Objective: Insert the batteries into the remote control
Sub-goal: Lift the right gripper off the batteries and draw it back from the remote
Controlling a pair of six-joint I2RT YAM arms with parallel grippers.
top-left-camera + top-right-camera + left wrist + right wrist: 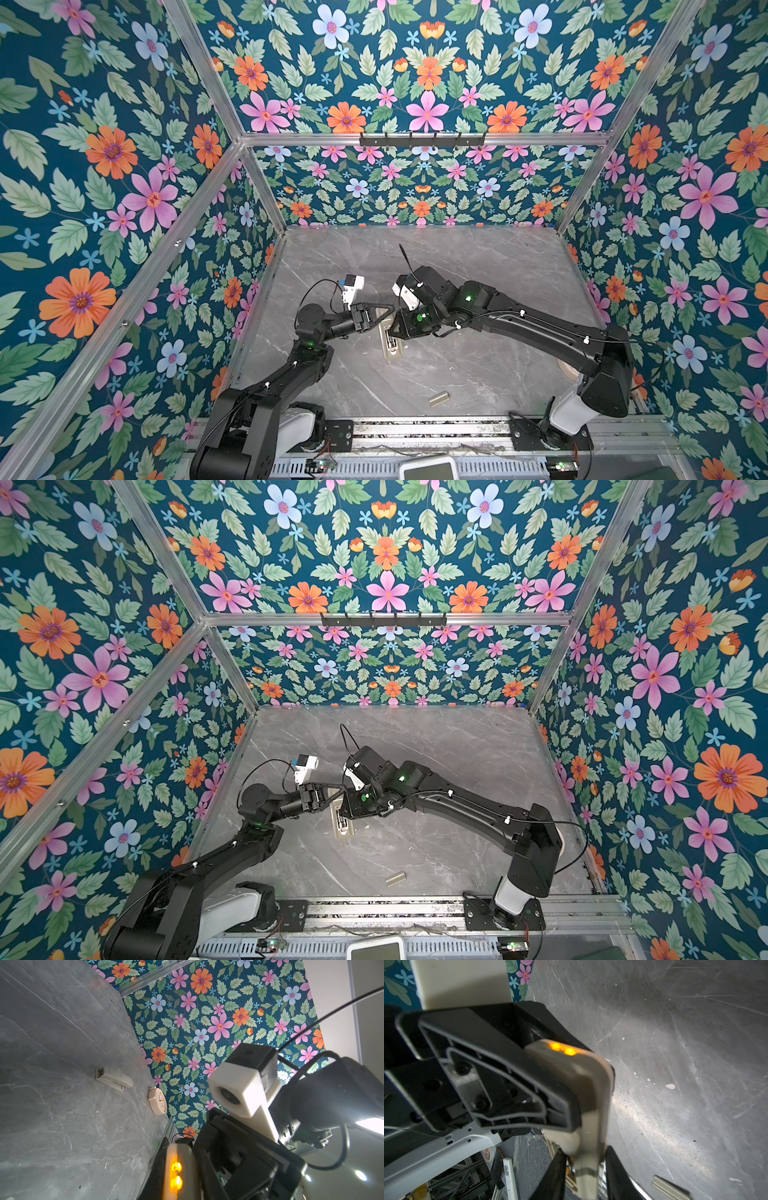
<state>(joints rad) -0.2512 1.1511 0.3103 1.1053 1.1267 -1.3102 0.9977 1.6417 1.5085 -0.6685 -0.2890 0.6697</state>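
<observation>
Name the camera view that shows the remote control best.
Right wrist view: the remote control fills the middle, close up, two lights glowing orange. Both top views show it small and partly hidden. The left wrist view catches only one end.

**Four cameras trained on the remote control**

Both top views hang high above the remote control, well back from it, looking steeply down on the whole grey table; the pair share nearly everything. The left wrist camera sits hard against the remote control's button end and looks past it across the table, straight at the right wrist camera. That one peers along the remote control from just as near, with the table beyond. A cover plate, apart from the remote control, shows there and in both top views.
</observation>
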